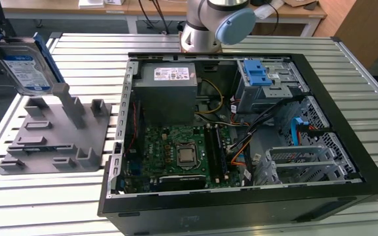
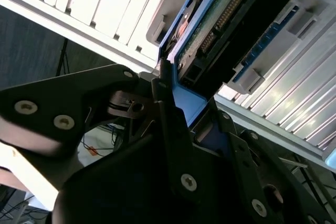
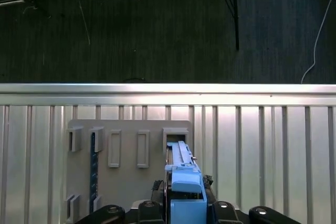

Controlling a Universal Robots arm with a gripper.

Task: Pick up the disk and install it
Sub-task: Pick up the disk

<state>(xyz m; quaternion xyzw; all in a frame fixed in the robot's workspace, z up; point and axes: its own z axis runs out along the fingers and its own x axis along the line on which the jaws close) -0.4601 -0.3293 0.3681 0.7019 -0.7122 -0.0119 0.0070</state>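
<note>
Black gripper (image 2: 188, 100) clamped on silver-grey hard disk in blue plastic carrier (image 1: 26, 69), raised over grey slotted holder plate (image 1: 51, 142), exterior view's left, slatted aluminium table (image 1: 45, 206), dark carpet floor (image 3: 157, 30) beyond.

Looking over a slatted metal table (image 1: 45, 196), dark carpeted floor (image 3: 157, 24) past its edge, pale wooden desks (image 1: 156, 7) behind, wood panel (image 1: 366, 24) on the exterior view's right

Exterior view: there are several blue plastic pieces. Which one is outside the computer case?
The blue bracket framing the disk, at the exterior view's left above the grey holder. The blue latch and blue cable sit inside the case.
</note>
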